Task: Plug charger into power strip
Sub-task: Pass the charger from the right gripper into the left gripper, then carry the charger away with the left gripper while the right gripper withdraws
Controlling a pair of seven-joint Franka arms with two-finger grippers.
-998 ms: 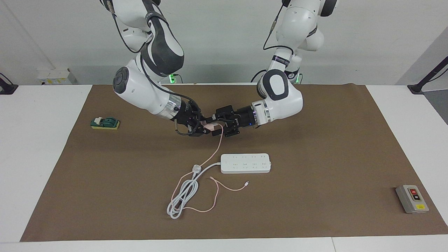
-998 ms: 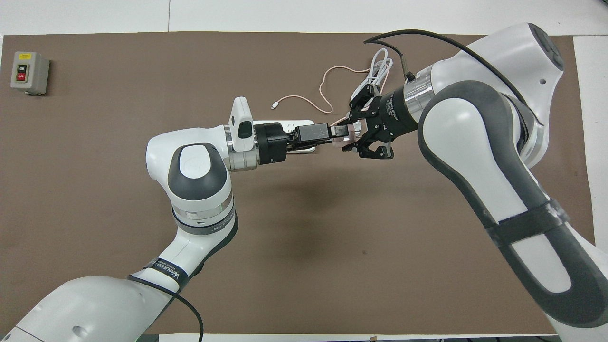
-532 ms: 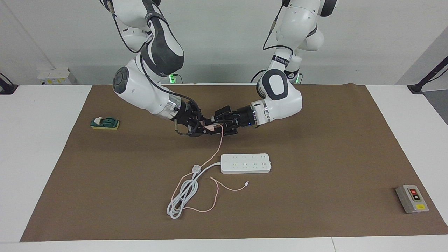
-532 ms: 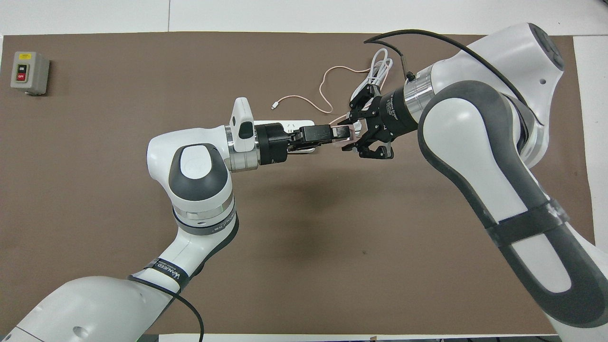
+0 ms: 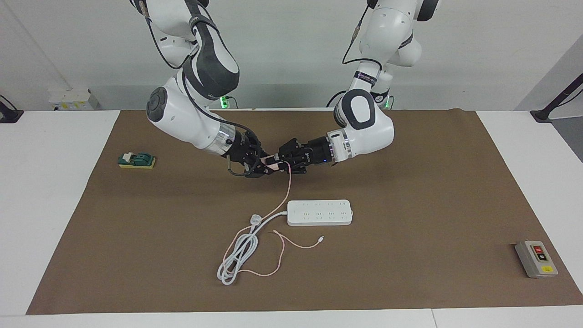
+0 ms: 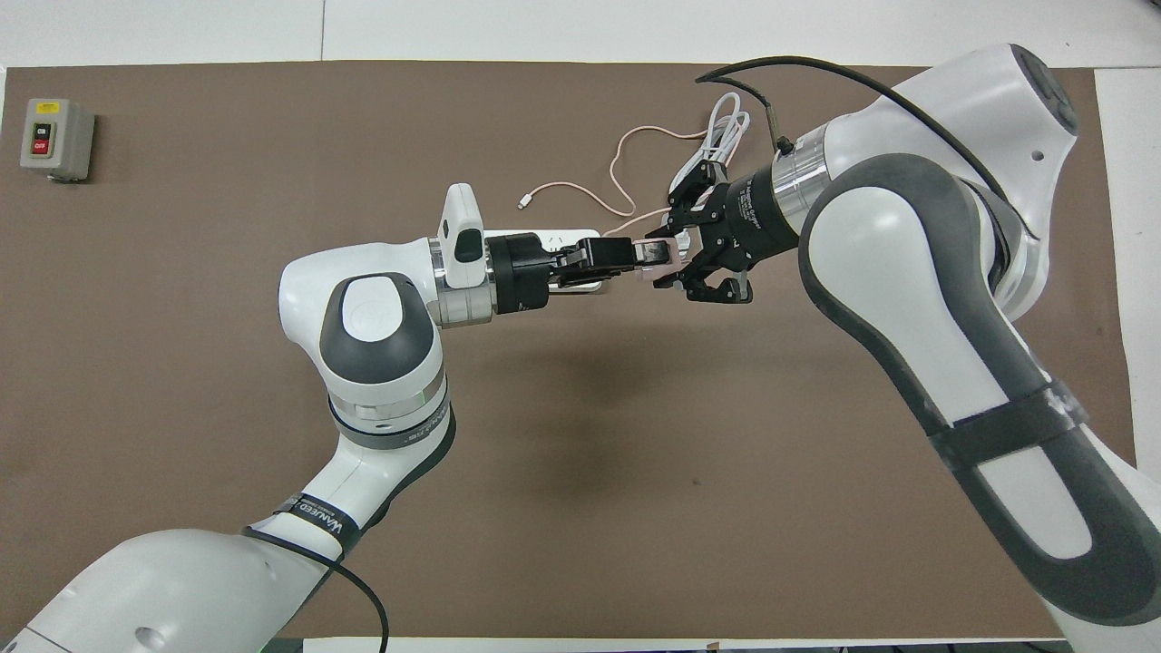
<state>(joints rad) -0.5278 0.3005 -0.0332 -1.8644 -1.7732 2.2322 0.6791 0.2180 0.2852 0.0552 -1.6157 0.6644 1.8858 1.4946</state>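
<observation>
Both tools meet in the air over the brown mat [image 5: 410, 205], nearer the robots than the power strip [image 5: 319, 212]. The left tool [image 5: 278, 160] and right tool [image 5: 269, 166] are each clenched on the charger [image 5: 274, 166], its pink cable [image 5: 287, 191] hanging to the mat. Bare mat lies open toward both worktop [image 5: 50, 218] ends.

A pale wall [image 5: 282, 54] — white table [image 5: 45, 205], brown mat [image 5: 410, 205].

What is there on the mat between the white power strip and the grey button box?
Nothing: between the power strip and the grey button box only bare brown mat shows, plainest in the facing view.
</observation>
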